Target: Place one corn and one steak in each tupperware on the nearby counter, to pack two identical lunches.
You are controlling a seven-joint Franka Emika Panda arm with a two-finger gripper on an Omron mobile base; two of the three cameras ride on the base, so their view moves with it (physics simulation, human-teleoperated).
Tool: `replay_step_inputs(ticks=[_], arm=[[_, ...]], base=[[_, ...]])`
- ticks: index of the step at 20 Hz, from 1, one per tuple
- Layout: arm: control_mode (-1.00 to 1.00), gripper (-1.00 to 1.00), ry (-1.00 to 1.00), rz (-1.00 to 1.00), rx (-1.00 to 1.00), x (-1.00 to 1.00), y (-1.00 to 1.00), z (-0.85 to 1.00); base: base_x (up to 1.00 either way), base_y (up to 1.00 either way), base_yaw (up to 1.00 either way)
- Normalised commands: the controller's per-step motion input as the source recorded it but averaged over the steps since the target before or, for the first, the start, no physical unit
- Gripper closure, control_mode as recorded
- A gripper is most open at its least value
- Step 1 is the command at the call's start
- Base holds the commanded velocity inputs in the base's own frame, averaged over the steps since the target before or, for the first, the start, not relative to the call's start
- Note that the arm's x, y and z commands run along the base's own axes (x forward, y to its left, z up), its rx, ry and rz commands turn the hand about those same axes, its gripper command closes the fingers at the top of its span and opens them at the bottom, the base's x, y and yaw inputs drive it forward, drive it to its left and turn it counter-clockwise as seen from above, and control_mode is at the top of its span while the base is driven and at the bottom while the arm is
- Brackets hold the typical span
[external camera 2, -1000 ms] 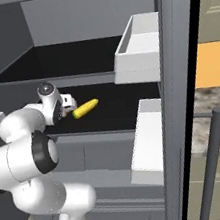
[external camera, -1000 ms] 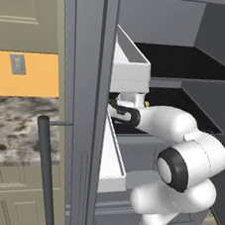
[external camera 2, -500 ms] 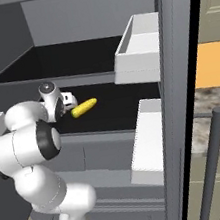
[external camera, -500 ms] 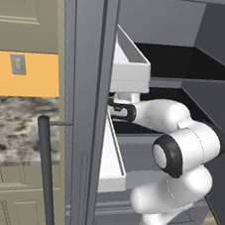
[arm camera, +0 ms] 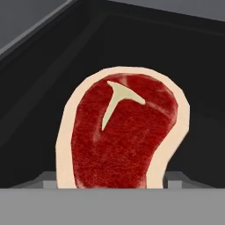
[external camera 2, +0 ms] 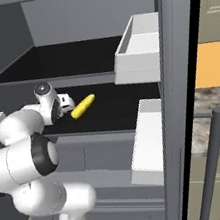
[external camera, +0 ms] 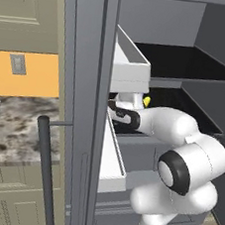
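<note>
Corn (external camera 2: 83, 107) lying on black shelf (external camera 2: 117, 112) (just beside white hand (external camera 2: 56, 107)).

A tall dark grey cabinet (external camera: 80, 105) stood open, holding black shelves (external camera 2: 68, 58) one above another. Two white bins with tall sides (external camera 2: 140, 51) were fixed to the inside of the cabinet's open door, one above the other. Beside the cabinet, a dark metal bar handle (external camera: 45, 171) rose upright. Behind it, an orange wall panel (external camera: 36, 75) carried a grey outlet plate (external camera: 17, 64).
</note>
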Motion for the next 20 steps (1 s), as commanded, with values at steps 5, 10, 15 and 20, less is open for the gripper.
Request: replay_step_inputs(ticks=[5,10,15,20], arm=[[-1.0,1.0,0.0,0.01,0.0,-0.85,-0.45,-0.11],[-1.0,1.0,0.0,0.02,0.0,-0.65,-0.49,0.03],[-1.0,1.0,0.0,0.07,0.0,-0.68,-0.26,0.14],[-1.0,1.0,0.0,0.01,0.0,-1.0,-0.84,0.31]], base=[[0.0,0.0,0.0],[0.0,0.0,0.0],[0.0,0.0,0.0],[0.0,0.0,0.0]])
